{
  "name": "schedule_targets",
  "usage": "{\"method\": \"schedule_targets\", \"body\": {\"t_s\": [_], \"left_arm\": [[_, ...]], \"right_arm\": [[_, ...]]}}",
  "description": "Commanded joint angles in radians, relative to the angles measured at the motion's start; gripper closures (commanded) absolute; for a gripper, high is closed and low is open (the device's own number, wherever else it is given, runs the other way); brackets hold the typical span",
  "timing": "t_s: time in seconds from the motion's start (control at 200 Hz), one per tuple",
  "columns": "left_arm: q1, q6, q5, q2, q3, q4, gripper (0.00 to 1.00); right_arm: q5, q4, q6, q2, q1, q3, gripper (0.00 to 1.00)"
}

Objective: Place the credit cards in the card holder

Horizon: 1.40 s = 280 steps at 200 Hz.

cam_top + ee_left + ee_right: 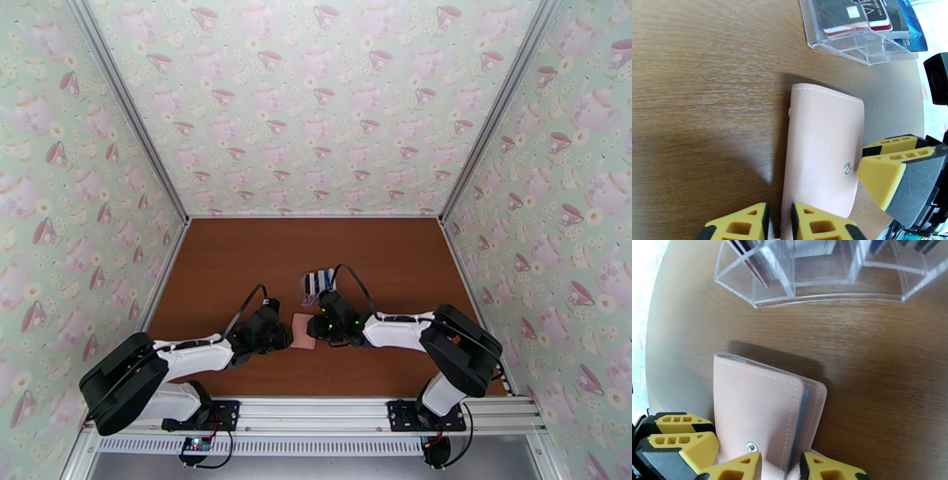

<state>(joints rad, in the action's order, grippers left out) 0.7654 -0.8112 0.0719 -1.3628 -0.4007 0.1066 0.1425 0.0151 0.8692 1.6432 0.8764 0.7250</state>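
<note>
The card holder (821,154) is lying flat on the desk (237,260), about midway between the side edges and nearer the near edge than the far one, wedged between both hands. The left hand (780,225) is sitting at the left long side, toward the near end, its fingers standing close together with the holder's edge running into the narrow gap (whether they are actually pinching it, I cannot tell). From there the holder's long axis is pointing straight away from the fingers. The right hand (781,469) is at the side by the snap button (847,168), its fingers still apart around the edge. The credit cards (865,15) are waiting in the clear rack (861,43) just beyond the holder, toward the far edge; the right hand is looking nearer to them, so the left is probably being left to steady the holder.
</note>
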Motion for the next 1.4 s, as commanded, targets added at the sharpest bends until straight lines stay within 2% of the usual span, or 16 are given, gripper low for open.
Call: {"method": "schedule_targets", "body": {"t_s": [0.0,0.756,1.122,1.397], "left_arm": [[0.004,0.005,0.018,-0.020,-0.001,-0.021,0.76],[0.003,0.007,0.032,-0.059,-0.020,0.003,0.77],[-0.016,0.034,0.026,-0.008,-0.042,-0.065,0.66],[-0.051,0.058,0.041,0.035,-0.056,-0.106,0.65]], "right_arm": [[0.028,-0.001,0.012,0.006,0.003,0.016,0.67],[0.051,-0.037,-0.004,0.015,0.003,0.061,0.68],[0.066,-0.014,0.028,-0.041,0.003,0.051,0.68],[0.101,0.035,0.061,-0.050,0.003,0.042,0.68]]}}
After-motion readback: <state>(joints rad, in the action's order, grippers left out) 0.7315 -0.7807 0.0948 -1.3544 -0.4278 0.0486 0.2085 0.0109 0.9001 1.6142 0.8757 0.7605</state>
